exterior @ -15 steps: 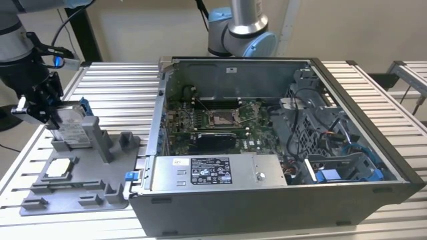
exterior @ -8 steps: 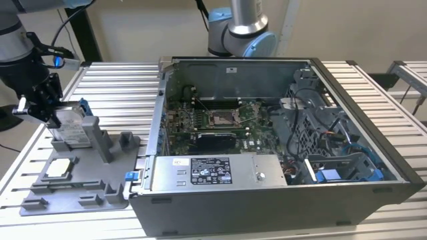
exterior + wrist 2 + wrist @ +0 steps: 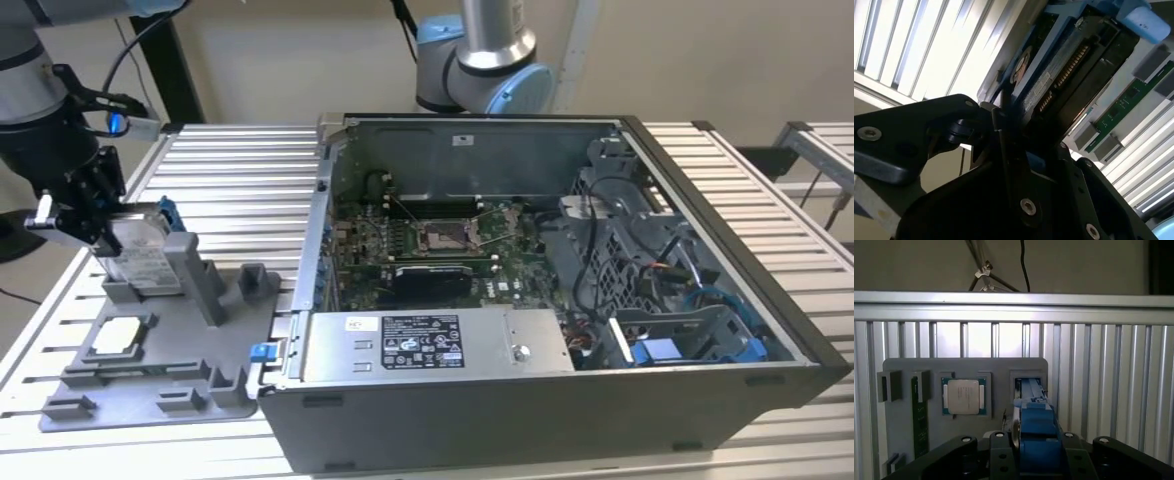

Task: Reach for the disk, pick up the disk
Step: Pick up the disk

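Sitting over the disk (image 3: pixel 140 255), which is standing on edge in a slot of the grey tray (image 3: pixel 134 385), your gripper (image 3: pixel 96 225) is clamping it, so you are risking the blue bracket (image 3: pixel 1036 430) slipping or wedging in that slot.

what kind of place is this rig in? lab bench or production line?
Probably a robotics lab bench for PC assembly work: an open desktop computer case sits on a slatted aluminium table, beside a grey fixture tray holding loose parts.
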Available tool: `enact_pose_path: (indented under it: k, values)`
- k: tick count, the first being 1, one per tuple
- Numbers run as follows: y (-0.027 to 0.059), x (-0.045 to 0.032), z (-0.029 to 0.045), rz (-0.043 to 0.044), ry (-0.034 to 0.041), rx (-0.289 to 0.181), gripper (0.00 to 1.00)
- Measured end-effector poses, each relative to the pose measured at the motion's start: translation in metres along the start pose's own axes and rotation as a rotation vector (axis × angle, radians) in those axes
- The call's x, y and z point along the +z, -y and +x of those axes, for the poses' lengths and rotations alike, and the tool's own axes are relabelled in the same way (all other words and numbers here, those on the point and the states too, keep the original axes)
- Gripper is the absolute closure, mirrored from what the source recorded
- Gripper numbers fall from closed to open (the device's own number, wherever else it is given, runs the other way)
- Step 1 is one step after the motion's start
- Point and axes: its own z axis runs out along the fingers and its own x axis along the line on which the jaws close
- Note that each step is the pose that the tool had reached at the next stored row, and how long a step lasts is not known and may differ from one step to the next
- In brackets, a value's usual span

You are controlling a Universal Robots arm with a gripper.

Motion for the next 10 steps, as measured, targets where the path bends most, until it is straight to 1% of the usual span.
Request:
enact_pose_path:
  k: [6,10]
  values:
    - [0.0000,-0.0002,0.0000,-0.0005,0.0001,0.000,1.00]
    - [0.0000,-0.0034,-0.0001,-0.0005,0.0001,0.000,1.00]
